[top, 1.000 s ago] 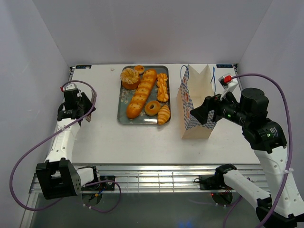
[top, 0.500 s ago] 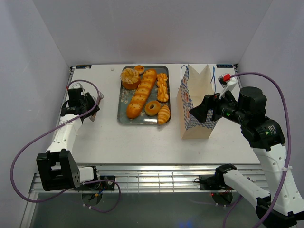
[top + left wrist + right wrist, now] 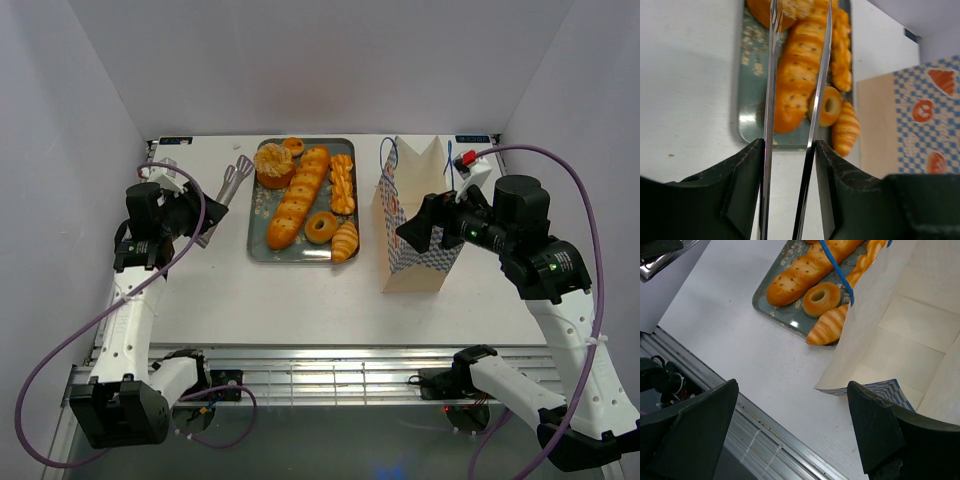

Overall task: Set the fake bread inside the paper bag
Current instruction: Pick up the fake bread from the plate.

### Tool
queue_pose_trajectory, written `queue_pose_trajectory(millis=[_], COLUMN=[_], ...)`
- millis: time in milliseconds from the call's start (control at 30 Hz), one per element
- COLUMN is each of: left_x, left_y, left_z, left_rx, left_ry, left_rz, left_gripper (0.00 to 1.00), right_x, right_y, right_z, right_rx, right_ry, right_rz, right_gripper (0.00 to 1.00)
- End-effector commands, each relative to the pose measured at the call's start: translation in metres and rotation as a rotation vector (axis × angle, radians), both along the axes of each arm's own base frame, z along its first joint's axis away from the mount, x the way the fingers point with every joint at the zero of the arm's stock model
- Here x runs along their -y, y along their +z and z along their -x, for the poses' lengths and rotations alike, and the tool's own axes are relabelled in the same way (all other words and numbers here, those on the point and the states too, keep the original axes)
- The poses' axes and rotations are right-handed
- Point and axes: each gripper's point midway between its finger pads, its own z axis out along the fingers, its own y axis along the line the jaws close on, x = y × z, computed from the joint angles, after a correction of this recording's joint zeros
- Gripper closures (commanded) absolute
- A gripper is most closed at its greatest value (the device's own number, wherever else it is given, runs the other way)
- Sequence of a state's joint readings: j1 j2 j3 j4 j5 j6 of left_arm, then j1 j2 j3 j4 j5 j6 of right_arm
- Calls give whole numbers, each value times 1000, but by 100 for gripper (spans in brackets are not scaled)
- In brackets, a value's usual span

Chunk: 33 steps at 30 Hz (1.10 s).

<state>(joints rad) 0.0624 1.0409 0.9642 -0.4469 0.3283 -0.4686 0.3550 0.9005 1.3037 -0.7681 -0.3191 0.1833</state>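
Both arms sit nearest. The left gripper, clamped on tongs, is now swung in from the left edge. The right gripper is spread, empty, at the paper bag. Farther off, the tong tips are brought beside the tray. The fake bread lies untouched there, and pickup is judged next.

White table: tray, paper bag

Bare table open left of and in front of tray; tongs in left gripper jut over the left strip. On tray, fake bread packed tight, small gaps. Narrow lane between tray and paper bag. Bag mouth open; blue cord handle arcs over tray-side rim, right gripper, jaws wide, hangs above it, seemingly not touching.
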Motion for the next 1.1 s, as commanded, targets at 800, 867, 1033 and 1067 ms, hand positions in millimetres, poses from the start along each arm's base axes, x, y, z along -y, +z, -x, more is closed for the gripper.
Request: queue_pose_trajectory(millis=[800, 867, 1033, 1067], left_x=[132, 132, 146, 152], left_y=[-37, -39, -51, -53], left_z=[113, 111, 112, 117], left_rx=[-394, -397, -413, -421], left_ry=[-386, -388, -427, -450], left_rz=[356, 337, 283, 276], left_gripper=[47, 47, 46, 47], right_x=[-5, -6, -5, -5], right_y=[11, 11, 10, 10], right_z=[-3, -3, -3, -3], right_rx=[20, 19, 19, 21], right_ry=[9, 12, 9, 6], right_rz=[-28, -29, -32, -31], right_gripper=[5, 5, 5, 5])
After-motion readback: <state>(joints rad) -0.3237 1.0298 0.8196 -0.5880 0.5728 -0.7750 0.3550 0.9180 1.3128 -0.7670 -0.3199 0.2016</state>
